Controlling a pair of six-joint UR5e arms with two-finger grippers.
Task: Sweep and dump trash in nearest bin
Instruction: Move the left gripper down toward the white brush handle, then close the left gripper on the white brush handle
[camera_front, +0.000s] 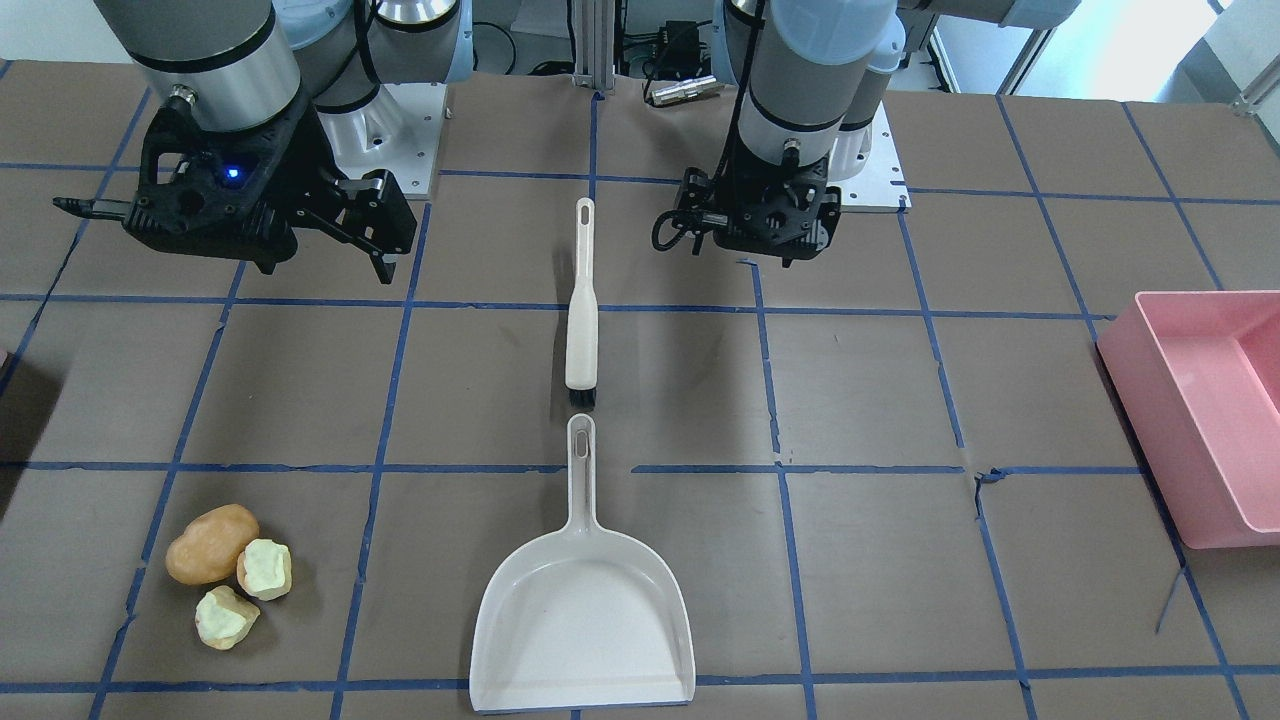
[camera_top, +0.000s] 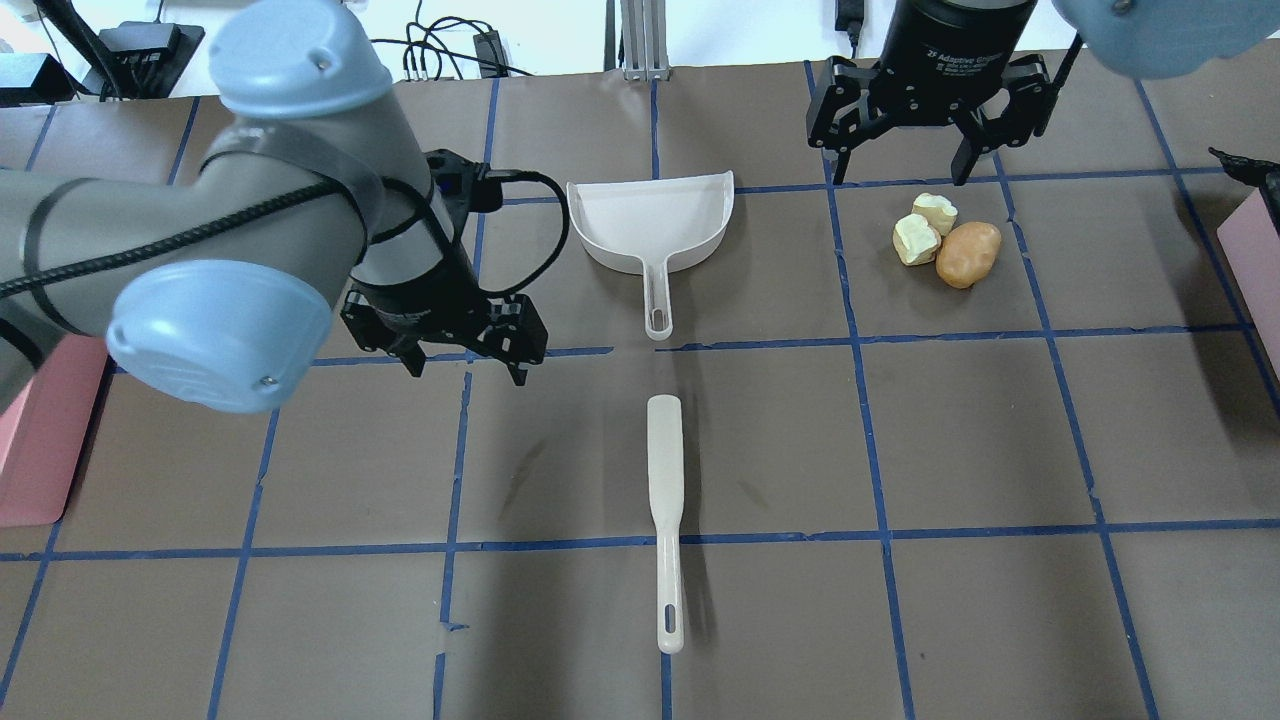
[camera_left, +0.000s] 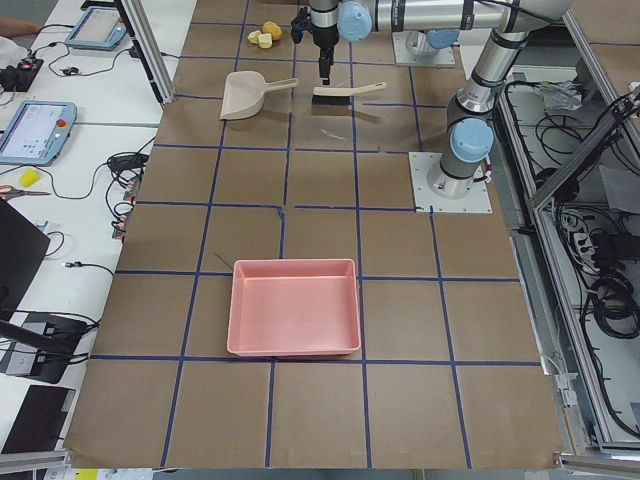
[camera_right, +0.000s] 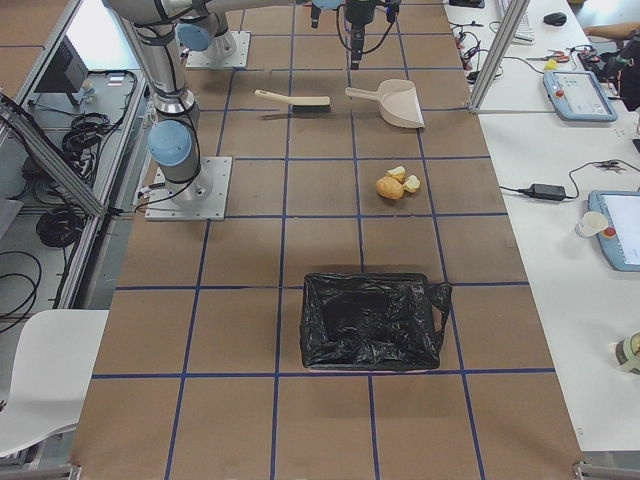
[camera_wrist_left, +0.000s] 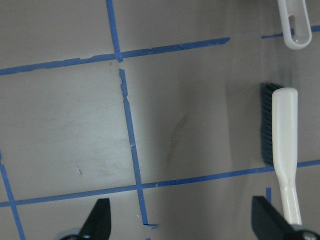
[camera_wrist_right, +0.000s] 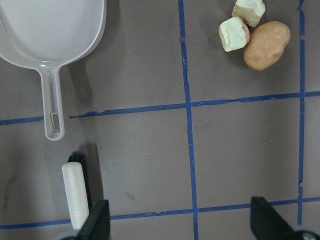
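The trash lies together on the table: a tan potato (camera_front: 210, 543) and two pale yellow-green chunks (camera_front: 265, 568) (camera_front: 225, 618), also in the overhead view (camera_top: 967, 253) and the right wrist view (camera_wrist_right: 266, 45). A white dustpan (camera_front: 583, 620) (camera_top: 650, 220) and a white brush (camera_front: 581, 320) (camera_top: 665, 480) lie in line at mid-table, handle end to bristle end. My right gripper (camera_top: 900, 175) (camera_wrist_right: 180, 225) hangs open and empty, raised above the table near the trash. My left gripper (camera_top: 467, 368) (camera_wrist_left: 182, 225) is open and empty, beside the brush (camera_wrist_left: 285, 145).
A pink bin (camera_front: 1200, 400) (camera_left: 295, 305) stands at the table's end on my left. A bin lined with a black bag (camera_right: 370, 320) stands at the end on my right, on the trash's side. Blue tape lines grid the brown table (camera_top: 960, 430).
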